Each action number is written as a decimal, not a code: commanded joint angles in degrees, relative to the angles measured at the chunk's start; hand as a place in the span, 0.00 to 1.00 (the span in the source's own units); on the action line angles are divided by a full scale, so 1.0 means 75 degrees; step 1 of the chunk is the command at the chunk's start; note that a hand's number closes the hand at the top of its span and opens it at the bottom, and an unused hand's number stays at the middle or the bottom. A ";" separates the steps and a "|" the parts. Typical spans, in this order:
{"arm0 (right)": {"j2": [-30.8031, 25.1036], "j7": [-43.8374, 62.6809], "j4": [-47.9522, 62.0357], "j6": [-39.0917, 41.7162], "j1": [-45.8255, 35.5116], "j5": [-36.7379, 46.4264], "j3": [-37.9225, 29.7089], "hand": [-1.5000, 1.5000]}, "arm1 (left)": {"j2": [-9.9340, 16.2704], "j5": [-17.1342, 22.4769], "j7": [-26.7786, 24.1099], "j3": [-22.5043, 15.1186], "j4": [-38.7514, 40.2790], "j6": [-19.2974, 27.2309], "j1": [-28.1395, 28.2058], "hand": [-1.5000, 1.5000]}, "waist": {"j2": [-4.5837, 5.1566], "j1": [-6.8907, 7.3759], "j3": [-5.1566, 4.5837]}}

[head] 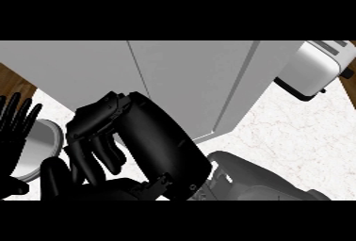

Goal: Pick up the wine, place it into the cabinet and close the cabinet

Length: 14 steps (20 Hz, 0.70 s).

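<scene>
No wine bottle shows anywhere in the head view. The white cabinet (181,80) fills the upper middle, and its left door stands open, swung out to the left. My right hand (156,141) rises large in front of the cabinet's lower left part, its back toward me. Its fingers (104,150) hang down loosely bent, with nothing between them and the thumb. Whether it touches the cabinet front is hidden. My left hand (14,127) rests open at the left edge, fingers up.
A pale round plate (43,141) lies on the counter, partly behind my left hand. A white toaster (316,63) stands at the top right. Marbled counter top (292,136) shows to the right of the cabinet, and brown wood (14,80) at the far left.
</scene>
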 commanded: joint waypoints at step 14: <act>-0.0004 -0.2214 0.3951 0.1725 -0.0521 -0.1096 -0.2011 1.00 | -0.0252 -0.0422 0.0249 0.0431 0.0278 0.0180 -0.0338 0.00 | 0.0028 -0.0205 -0.0019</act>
